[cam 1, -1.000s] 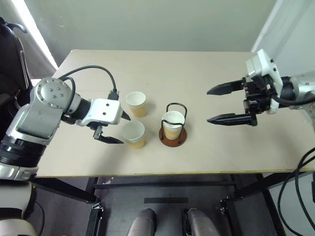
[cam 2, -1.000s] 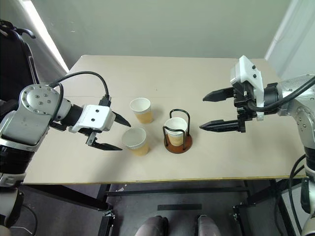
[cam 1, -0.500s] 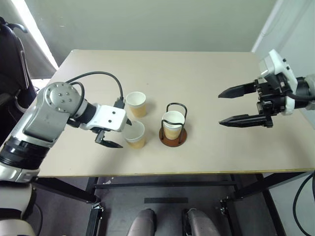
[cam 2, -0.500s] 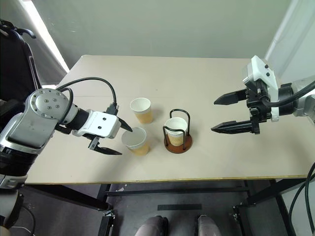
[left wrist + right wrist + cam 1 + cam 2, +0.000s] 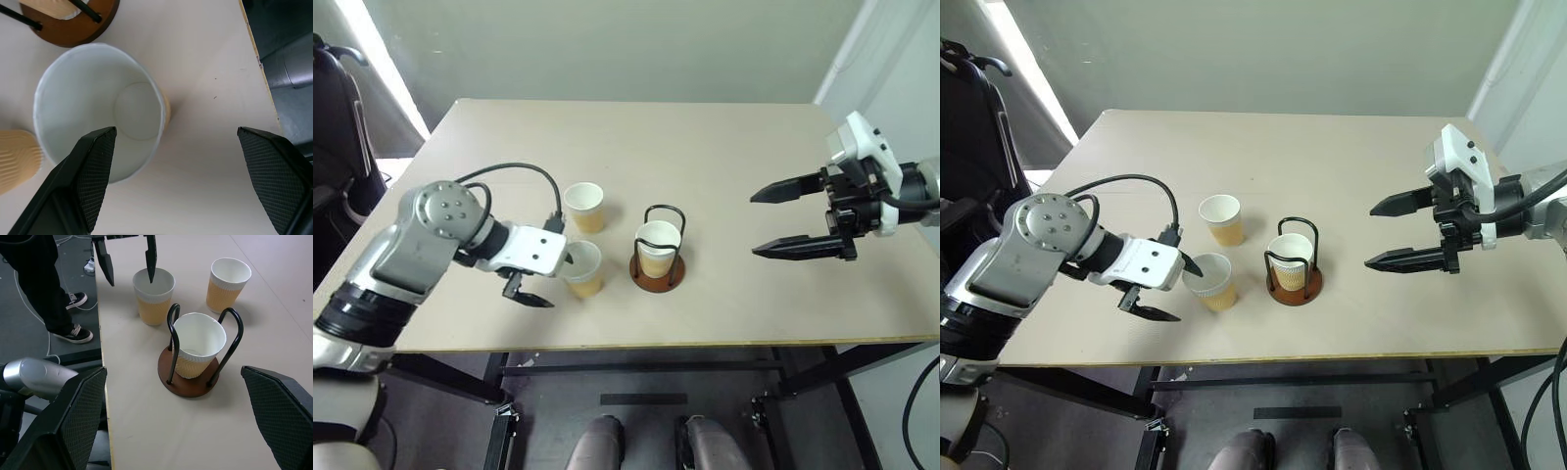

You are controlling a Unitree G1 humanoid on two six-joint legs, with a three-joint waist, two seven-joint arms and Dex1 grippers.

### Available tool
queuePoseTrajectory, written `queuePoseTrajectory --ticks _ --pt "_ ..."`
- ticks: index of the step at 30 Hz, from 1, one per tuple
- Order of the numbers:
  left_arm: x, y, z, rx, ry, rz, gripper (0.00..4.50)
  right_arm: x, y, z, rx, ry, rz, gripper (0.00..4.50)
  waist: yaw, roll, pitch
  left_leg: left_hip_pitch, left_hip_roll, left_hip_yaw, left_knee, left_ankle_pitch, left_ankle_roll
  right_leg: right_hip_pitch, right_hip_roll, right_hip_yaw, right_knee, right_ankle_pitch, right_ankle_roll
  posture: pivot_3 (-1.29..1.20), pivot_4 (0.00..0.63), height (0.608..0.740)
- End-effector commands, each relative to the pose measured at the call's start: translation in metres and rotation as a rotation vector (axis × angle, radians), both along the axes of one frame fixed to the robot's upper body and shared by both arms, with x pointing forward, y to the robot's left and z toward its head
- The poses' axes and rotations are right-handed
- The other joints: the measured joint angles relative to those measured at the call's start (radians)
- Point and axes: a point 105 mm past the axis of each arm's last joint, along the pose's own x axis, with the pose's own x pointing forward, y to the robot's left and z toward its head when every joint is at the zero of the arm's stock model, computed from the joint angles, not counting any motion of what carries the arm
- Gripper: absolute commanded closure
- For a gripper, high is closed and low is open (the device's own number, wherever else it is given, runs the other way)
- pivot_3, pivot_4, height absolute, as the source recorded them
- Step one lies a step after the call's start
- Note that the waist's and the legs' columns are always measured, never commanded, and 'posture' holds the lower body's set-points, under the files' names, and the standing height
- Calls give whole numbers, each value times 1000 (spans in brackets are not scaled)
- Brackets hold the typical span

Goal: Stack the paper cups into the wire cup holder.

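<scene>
Your left hand (image 5: 548,277) is spread wide astride the near cup's (image 5: 581,268) rim, one finger inside and one outside – set to pinch its wall and lift. One cup (image 5: 657,246) already sits in the holder (image 5: 657,271), so the stack has begun; the far cup (image 5: 584,207) waits on the table (image 5: 705,157). Your right hand (image 5: 791,217), also spread and empty, hangs well clear – out of the way. You can read no writing or labels anywhere.

Ribbed matt paper cups (image 5: 154,296), glossy black wire cup holder (image 5: 195,377) on brown wood base, matt smooth table (image 5: 705,166)
</scene>
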Motion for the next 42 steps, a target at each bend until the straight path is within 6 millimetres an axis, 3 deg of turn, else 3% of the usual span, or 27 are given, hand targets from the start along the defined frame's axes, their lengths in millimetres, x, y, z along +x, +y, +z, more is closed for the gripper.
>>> queuePoseTrajectory --ticks 1,5,8,18,24,30,42 --pt "3 3 2 29 -23 -13 229 -1 -1 6 -12 -38 -1 40 0 0 0 0 0 0 0 0 0 0 0 0 0 0 0 0 150 740" --pt "7 2 -1 35 -30 -18 229 0 -1 4 -22 -46 -3 40 1 0 0 0 0 0 0 0 0 0 0 0 0 0 0 0 150 740" --pt "11 2 -2 34 -44 -14 875 0 -1 4 -25 -50 -3 0 0 0 0 0 0 0 0 0 0 0 0 0 0 0 0 0 150 740" --pt "19 2 4 19 -54 -7 4478 3 -5 1 -40 -69 -19 0 1 0 0 0 0 0 1 0 0 0 0 0 0 0 1 0 150 740" --pt "21 4 23 -17 -31 7 4478 9 -8 3 -53 -89 -24 0 2 0 0 0 0 0 1 0 0 0 0 0 1 1 1 0 150 740" --pt "30 -11 50 -118 -49 1 4478 19 -10 6 -51 -101 -40 0 2 0 0 0 0 0 2 0 1 0 0 0 0 1 2 0 150 740" --pt "33 -32 99 -238 -44 -44 4478 18 7 2 -106 -158 57 0 2 0 0 -2 0 0 2 -1 2 0 0 0 -1 5 8 0 150 740"
